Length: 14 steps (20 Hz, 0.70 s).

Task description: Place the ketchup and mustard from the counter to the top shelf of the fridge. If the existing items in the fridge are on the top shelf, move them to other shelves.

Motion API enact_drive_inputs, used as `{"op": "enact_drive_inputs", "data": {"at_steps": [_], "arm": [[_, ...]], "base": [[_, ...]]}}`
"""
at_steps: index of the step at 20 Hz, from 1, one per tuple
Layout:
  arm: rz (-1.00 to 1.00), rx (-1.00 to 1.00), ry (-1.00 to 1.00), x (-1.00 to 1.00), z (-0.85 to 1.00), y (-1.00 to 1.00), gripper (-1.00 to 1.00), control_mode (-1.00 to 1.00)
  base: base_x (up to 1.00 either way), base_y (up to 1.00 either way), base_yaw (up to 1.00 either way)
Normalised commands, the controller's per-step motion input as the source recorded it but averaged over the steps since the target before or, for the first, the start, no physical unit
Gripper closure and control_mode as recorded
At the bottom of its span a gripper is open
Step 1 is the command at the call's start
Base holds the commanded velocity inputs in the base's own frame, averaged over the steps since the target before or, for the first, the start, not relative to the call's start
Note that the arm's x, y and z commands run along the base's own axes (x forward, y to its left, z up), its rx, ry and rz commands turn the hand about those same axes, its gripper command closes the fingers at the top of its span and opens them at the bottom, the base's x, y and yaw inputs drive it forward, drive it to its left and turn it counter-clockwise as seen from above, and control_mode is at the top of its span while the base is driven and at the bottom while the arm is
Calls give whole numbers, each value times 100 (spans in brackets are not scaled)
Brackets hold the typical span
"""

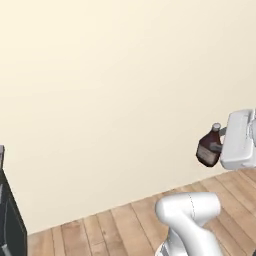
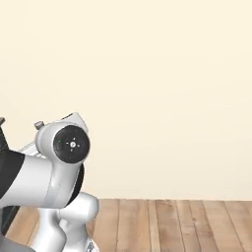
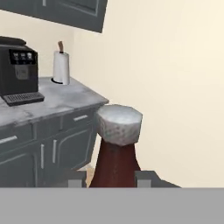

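Observation:
My gripper [image 3: 109,180] is shut on the ketchup [image 3: 114,155], a dark brown-red bottle with a narrow neck and a greyish cap that stands upright between the two fingers [image 3: 73,178]. In the left base view the ketchup [image 1: 208,148] hangs in the air in front of the cream wall, held from the right by the gripper [image 1: 219,146]. The counter [image 3: 65,99], grey-white marbled stone over dark grey doors and drawers, lies to the left behind the bottle in the hand view. The mustard, the fridge with its top shelf and the existing items are out of view.
A black coffee machine [image 3: 17,70] and a paper towel roll [image 3: 61,68] stand on the counter under a dark wall cabinet [image 3: 74,11]. Wooden floor [image 1: 115,225] runs along the wall. A dark upright edge [image 1: 10,220] stands at the far left.

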Motion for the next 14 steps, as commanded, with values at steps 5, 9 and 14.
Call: {"op": "enact_drive_inputs", "data": {"at_steps": [5,9,14], "arm": [[0,0,0,0,0,0,100,100],[0,0,0,0,0,0,100,100],[0,0,0,0,0,0,100,100]], "base": [[93,26,-65],[79,27,-71],[83,27,-70]]}}
